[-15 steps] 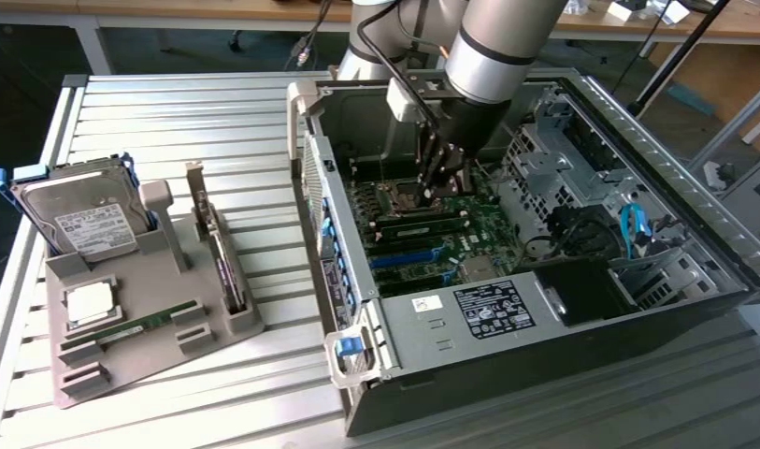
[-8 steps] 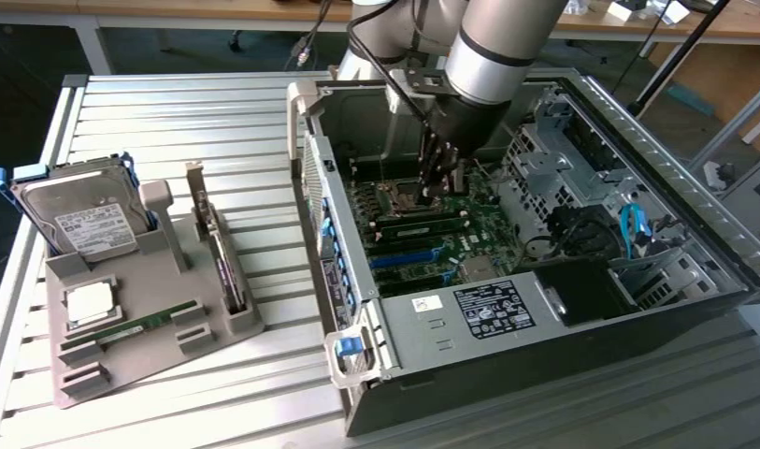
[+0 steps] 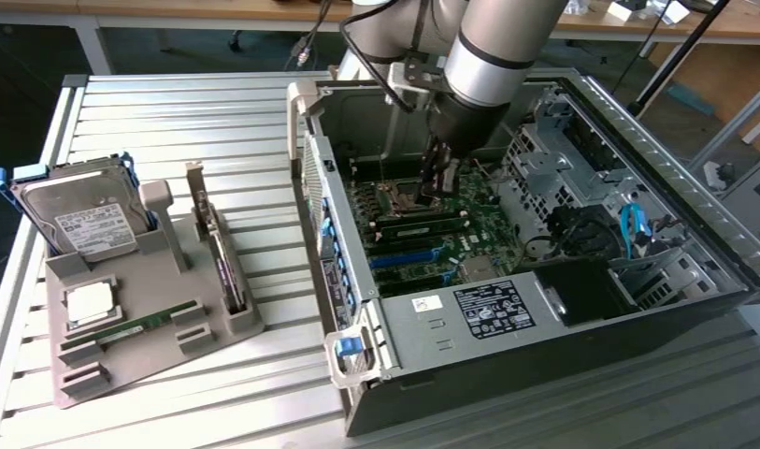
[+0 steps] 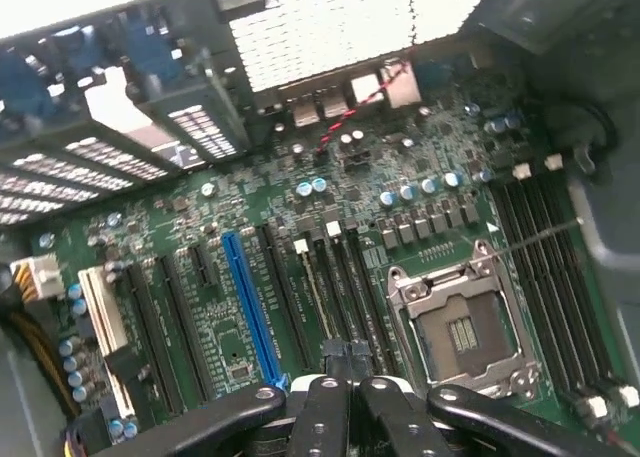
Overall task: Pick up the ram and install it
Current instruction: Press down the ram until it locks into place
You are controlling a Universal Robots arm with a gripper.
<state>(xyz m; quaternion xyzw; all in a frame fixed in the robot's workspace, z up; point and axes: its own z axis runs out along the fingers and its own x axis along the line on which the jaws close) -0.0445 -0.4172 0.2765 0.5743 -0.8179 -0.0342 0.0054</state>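
A long, flat green ram stick lies in the grey holder tray on the exterior view's left, well away from the arm. My gripper hangs inside the open computer case, low over the motherboard. In the wrist view its black fingertips are pressed together, shut with nothing visible between them. The gripper sits just above the long dark memory slots, beside the open processor socket. One slot shows a thin light line along it; I cannot tell whether a stick sits there.
The tray also carries a hard drive, a square silver processor and a card with a metal bracket. Inside the case are a blue expansion slot, drive cages, cables and the metal walls.
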